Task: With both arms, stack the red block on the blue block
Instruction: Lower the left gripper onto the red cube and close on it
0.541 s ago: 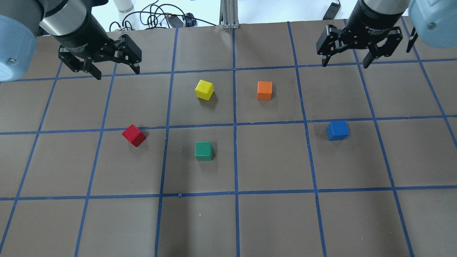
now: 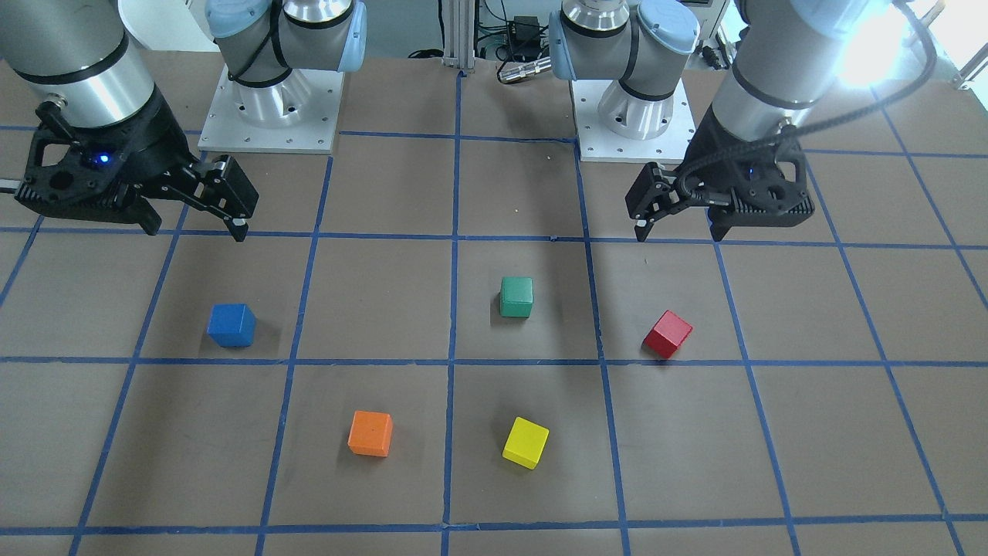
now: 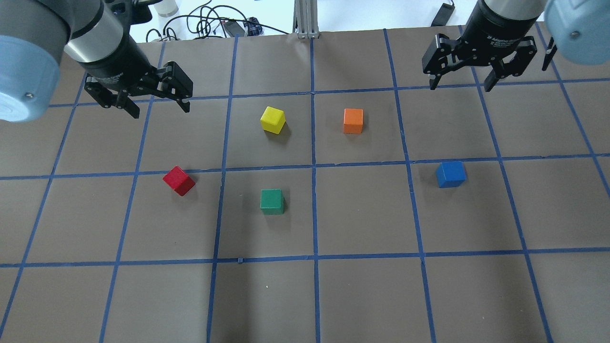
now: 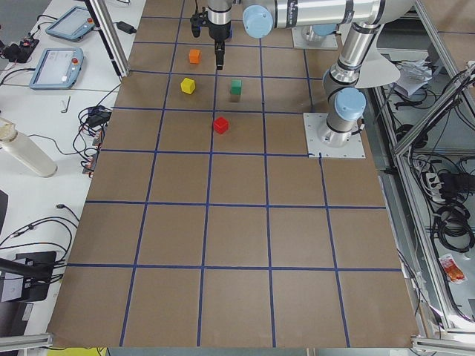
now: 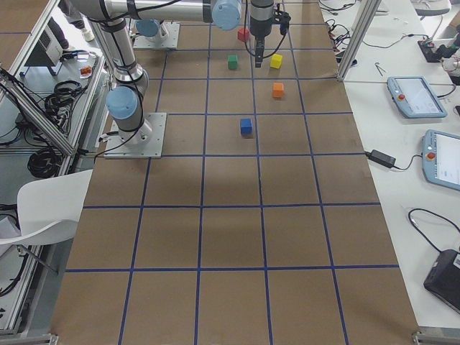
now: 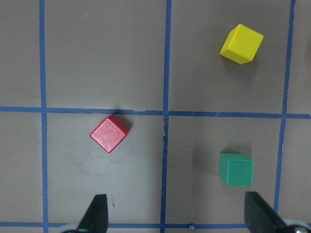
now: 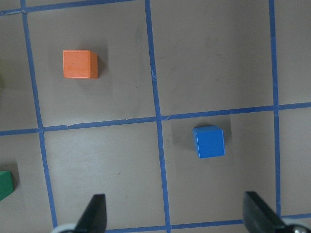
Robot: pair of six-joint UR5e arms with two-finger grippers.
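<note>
We note red block (image 3: 178, 181) flat on counter (image 3: 362, 295), turned diagonal to tape grid (image 3: 314, 209), corners toward 12 and 6 o'clock in overhead view; cube, no long axis. Blue block (image 3: 450, 174) well apart at 3 o'clock, nearly square to grid. Left fingers (image 6: 95, 213), right fingers (image 7: 95, 213) spread wide, empty, hovering. Counter brown, blue-taped squares; teach pendants (image 5: 411, 95) on white bench (image 5: 402, 180) alongside.

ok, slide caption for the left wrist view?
Open left gripper over red block, green block and yellow block, none grasped.
</note>
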